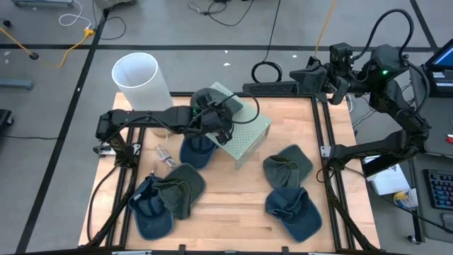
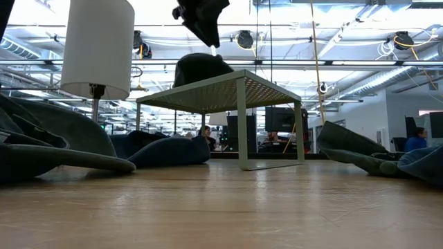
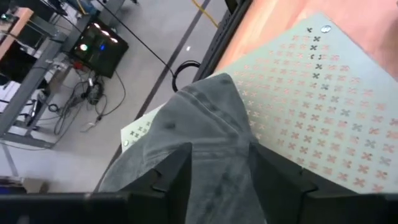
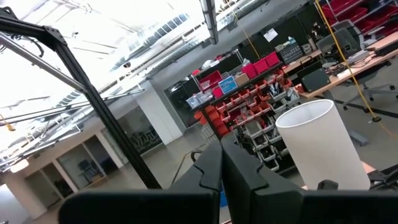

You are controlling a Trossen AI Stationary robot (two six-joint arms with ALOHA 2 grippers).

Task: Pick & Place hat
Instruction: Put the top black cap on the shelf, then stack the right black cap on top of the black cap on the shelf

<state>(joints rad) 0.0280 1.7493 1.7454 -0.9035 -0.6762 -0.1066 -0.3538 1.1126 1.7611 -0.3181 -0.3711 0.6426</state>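
Note:
A dark grey hat (image 1: 204, 98) (image 2: 201, 69) lies crown up on the far left corner of a pale green perforated stand (image 1: 249, 131) (image 2: 228, 86). My left gripper (image 1: 210, 108) (image 2: 208, 38) is open and points down just above the hat; the low view shows a small gap between them. In the left wrist view the hat (image 3: 205, 124) shows between the two spread fingers (image 3: 171, 177). My right gripper (image 4: 221, 165) is shut and parked beyond the table's far right corner (image 1: 318, 74).
Several more hats lie on the wooden table: a blue one (image 1: 197, 150) beside the stand under my left arm, a green one (image 1: 182, 188) and a blue one (image 1: 152, 210) near left, two (image 1: 287, 166) (image 1: 294, 211) near right. A white cylinder (image 1: 141, 76) stands far left.

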